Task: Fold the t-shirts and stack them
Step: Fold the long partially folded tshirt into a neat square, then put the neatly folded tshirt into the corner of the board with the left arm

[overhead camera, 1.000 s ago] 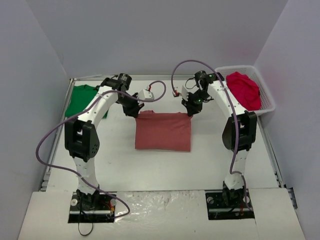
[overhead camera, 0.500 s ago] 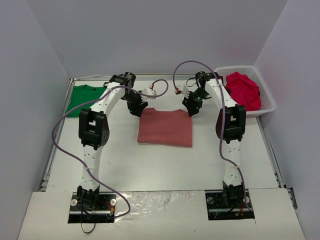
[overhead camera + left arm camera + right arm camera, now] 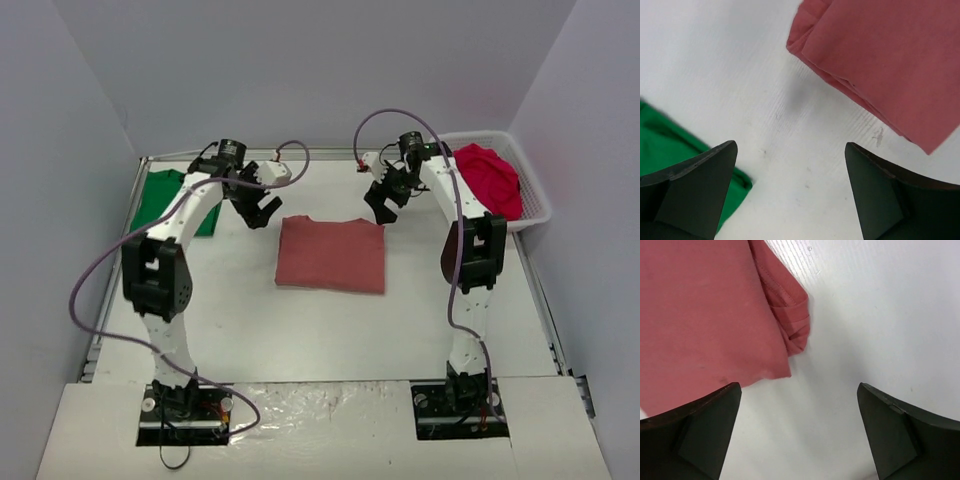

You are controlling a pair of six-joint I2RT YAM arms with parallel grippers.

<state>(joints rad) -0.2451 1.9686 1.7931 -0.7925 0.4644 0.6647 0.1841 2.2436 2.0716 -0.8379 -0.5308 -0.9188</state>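
Salmon-pink t-shirt (image 3: 331, 255): folded rectangle, flat at centre of table (image 3: 330, 330); green t-shirt (image 3: 165, 197) flat at far left; crimson t-shirts (image 3: 487, 180) heaped in white basket (image 3: 530, 222), far right. Left gripper (image 3: 256, 212): fingers spread, empty, just off the pink shirt's far-left corner. Right gripper (image 3: 378, 210): likewise spread and empty, off its far-right corner

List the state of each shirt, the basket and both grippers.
salmon-pink t-shirt: folded, flat on the table, not gripped.
green t-shirt: flat at the table's left edge.
crimson t-shirt: crumpled in the basket.
basket: holds the crimson t-shirt.
left gripper: open, empty.
right gripper: open, empty.
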